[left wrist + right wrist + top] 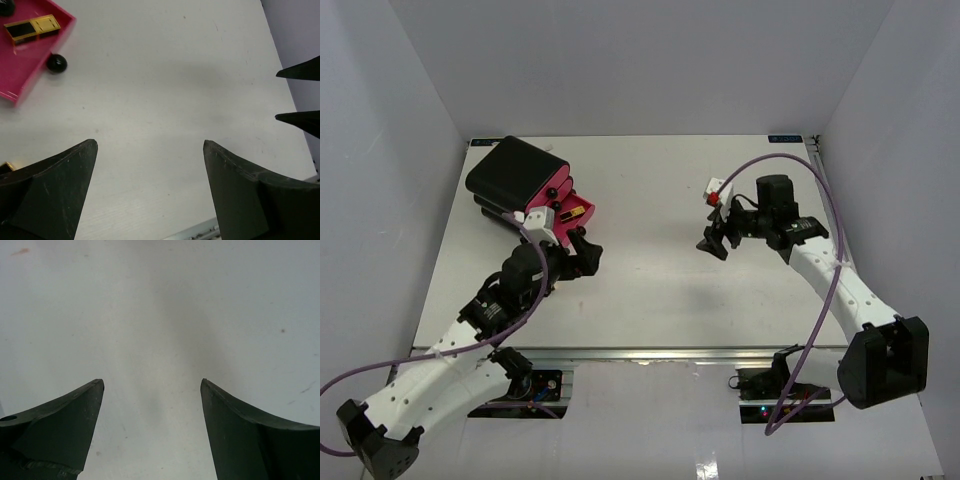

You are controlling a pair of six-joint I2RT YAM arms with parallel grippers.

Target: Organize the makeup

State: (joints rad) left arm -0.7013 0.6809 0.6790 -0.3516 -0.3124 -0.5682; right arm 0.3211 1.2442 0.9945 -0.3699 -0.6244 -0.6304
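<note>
Left gripper (583, 254): it is hovering over the table (660, 290), just in front of the pink tray. Its fingers (55, 190) are standing wide apart and nothing is lying between them.

Right gripper (717, 242): it is hanging over the right half of the table, well apart from the case. Its fingers (60, 420) are also apart, with only bare table surface showing between them.

Case (515, 172): the large black-and-pink one is sitting at the far left corner of the table, with its pink tray (20, 75) pointing toward the left gripper.

Gold-and-black lipstick (32, 28): it is lying flat inside the pink tray. The top view is giving it only as a small gold spot; the left wrist view is showing its gold half and black half clearly.

Small black round thing (56, 63): it is the knob on the tray's front. It is showing clearly only in the left wrist view.

Gold corner (6, 165): it is peeking out at the left edge behind the left finger; I cannot tell what it is.

Left wrist view, right edge: two dark fingertips (302, 71) of the right gripper are appearing there, apart.

Right wrist view: it is showing only table.
</note>
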